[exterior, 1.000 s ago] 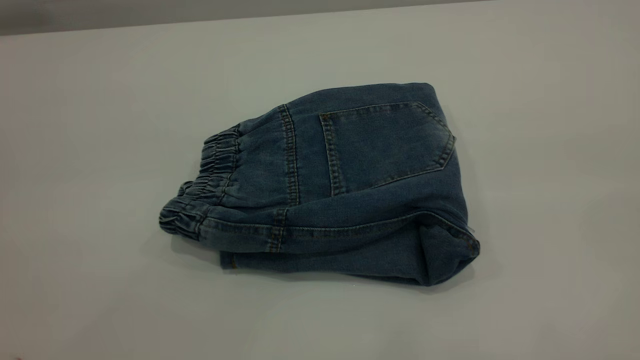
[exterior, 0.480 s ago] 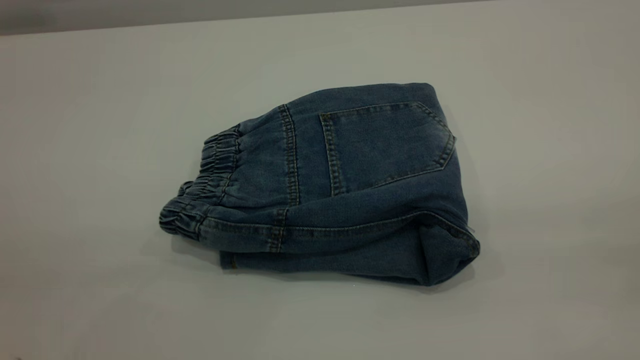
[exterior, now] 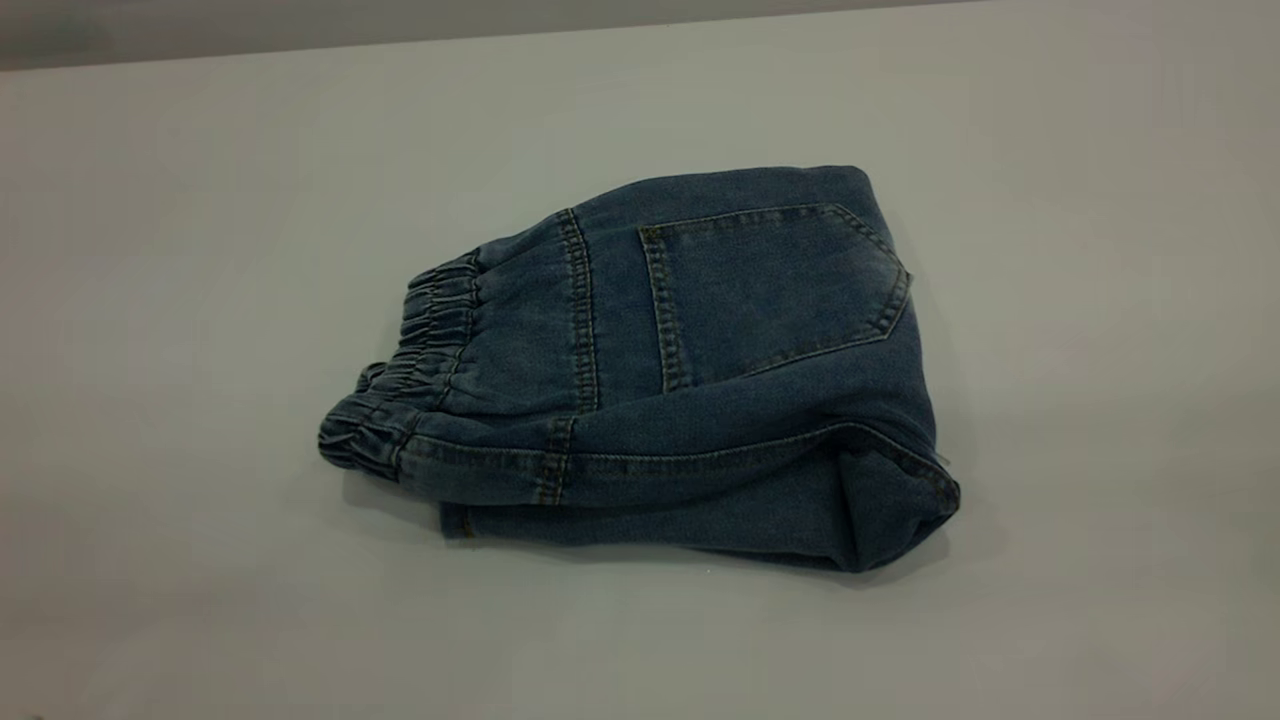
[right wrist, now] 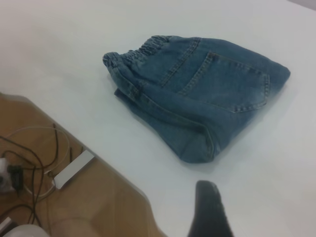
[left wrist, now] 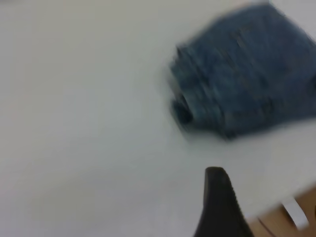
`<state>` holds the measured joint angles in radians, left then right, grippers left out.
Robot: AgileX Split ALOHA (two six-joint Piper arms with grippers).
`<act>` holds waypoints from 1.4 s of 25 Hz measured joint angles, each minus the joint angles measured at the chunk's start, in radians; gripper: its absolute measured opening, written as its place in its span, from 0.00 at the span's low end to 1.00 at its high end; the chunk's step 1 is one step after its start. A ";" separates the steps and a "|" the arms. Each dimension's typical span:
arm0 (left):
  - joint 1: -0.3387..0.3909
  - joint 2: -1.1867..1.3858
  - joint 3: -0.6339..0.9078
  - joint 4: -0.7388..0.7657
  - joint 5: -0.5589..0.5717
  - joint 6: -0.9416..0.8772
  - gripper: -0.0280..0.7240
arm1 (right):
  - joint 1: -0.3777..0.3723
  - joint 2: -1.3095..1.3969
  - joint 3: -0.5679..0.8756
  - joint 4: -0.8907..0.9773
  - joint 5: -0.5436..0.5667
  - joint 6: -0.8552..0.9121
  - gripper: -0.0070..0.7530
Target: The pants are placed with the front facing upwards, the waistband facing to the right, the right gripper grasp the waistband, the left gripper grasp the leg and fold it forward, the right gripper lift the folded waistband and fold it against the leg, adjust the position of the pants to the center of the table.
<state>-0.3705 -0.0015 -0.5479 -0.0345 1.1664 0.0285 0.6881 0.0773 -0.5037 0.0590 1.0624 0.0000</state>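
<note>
Folded bundle of blue denim pants (exterior: 660,380) lies flat on the pale grey matte table (exterior: 200,200), roughly mid-table in the exterior view. Patch back pocket (exterior: 775,285) faces up. The ruched elastic waistband (exterior: 415,350) sits at that view's left end, laid over the leg layers; the thick fold edge is at the right end. Tan stitching visible along the seams.

Neither arm appears in the exterior view. You see only a dark fingertip in each wrist view: the left gripper (left wrist: 219,205) is well apart from the pants, over bare table near its edge; the right gripper (right wrist: 210,210) is likewise clear of the cloth, near the table edge, with brown flooring, cables and a small white box (right wrist: 74,169) beyond. With one finger showing per camera, you cannot tell how wide either claw stands. Neither has hold of anything: the denim lies untouched.

Judgement: both folds look done, and placement reads as close to centred. You are at the last step, position adjustment, or already past it.

If you still want a nudge, come in low at one edge of the bundle and slide it. Do not pinch the top layer alone, or the fold may peel open. Otherwise keep both arms clear.
</note>
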 joint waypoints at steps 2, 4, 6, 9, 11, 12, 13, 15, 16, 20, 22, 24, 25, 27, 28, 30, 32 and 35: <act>0.000 0.001 0.004 0.006 -0.031 0.000 0.56 | 0.000 0.000 0.000 0.000 0.001 0.000 0.55; 0.000 0.001 0.021 0.006 -0.048 0.000 0.56 | 0.000 0.000 0.000 0.001 0.003 0.000 0.55; 0.000 0.001 0.041 0.003 -0.073 0.001 0.56 | 0.000 0.000 0.000 0.001 0.003 0.000 0.55; 0.000 0.001 0.046 0.002 -0.093 0.000 0.56 | 0.000 0.000 0.000 0.001 0.003 0.000 0.55; 0.000 0.001 0.046 0.002 -0.090 -0.002 0.56 | -0.003 -0.005 0.000 0.001 0.003 0.000 0.55; 0.000 0.001 0.046 0.002 -0.090 -0.002 0.56 | -0.014 -0.007 0.000 0.001 0.003 0.000 0.55; 0.000 0.001 0.046 0.002 -0.090 -0.002 0.56 | -0.030 -0.007 0.000 0.005 0.003 0.000 0.55; 0.000 0.001 0.046 0.002 -0.089 -0.003 0.56 | -0.093 -0.007 0.000 0.009 0.003 0.000 0.55; 0.000 0.001 0.046 0.002 -0.089 -0.004 0.56 | -0.137 -0.007 0.000 0.015 0.003 0.000 0.55; 0.000 0.001 0.046 0.002 -0.089 -0.005 0.56 | -0.353 -0.023 0.000 0.020 0.003 0.000 0.55; 0.000 0.001 0.046 0.002 -0.089 -0.005 0.56 | -0.467 -0.057 0.000 0.021 0.003 0.000 0.55; 0.000 0.001 0.046 0.002 -0.089 -0.005 0.56 | -0.556 -0.079 -0.001 0.021 0.003 0.000 0.55; 0.000 0.001 0.046 0.002 -0.089 -0.005 0.56 | -0.597 -0.080 -0.004 0.021 0.007 0.000 0.55; 0.000 0.001 0.046 0.003 -0.089 -0.006 0.56 | -0.649 -0.079 -0.004 0.021 0.007 0.000 0.55; 0.001 0.001 0.046 0.004 -0.088 -0.009 0.56 | -0.664 -0.079 -0.004 0.022 0.006 0.000 0.55; 0.019 0.001 0.046 0.005 -0.088 -0.009 0.56 | -0.671 -0.079 -0.004 0.023 0.005 0.000 0.55; 0.057 0.001 0.046 0.005 -0.088 -0.009 0.56 | -0.670 -0.077 -0.004 0.023 0.005 0.000 0.55; 0.158 0.001 0.045 0.005 -0.088 -0.009 0.56 | -0.670 -0.077 -0.003 0.026 0.005 0.000 0.55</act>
<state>-0.2122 0.0000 -0.5032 -0.0298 1.0788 0.0196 0.0178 0.0000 -0.5063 0.0848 1.0670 0.0000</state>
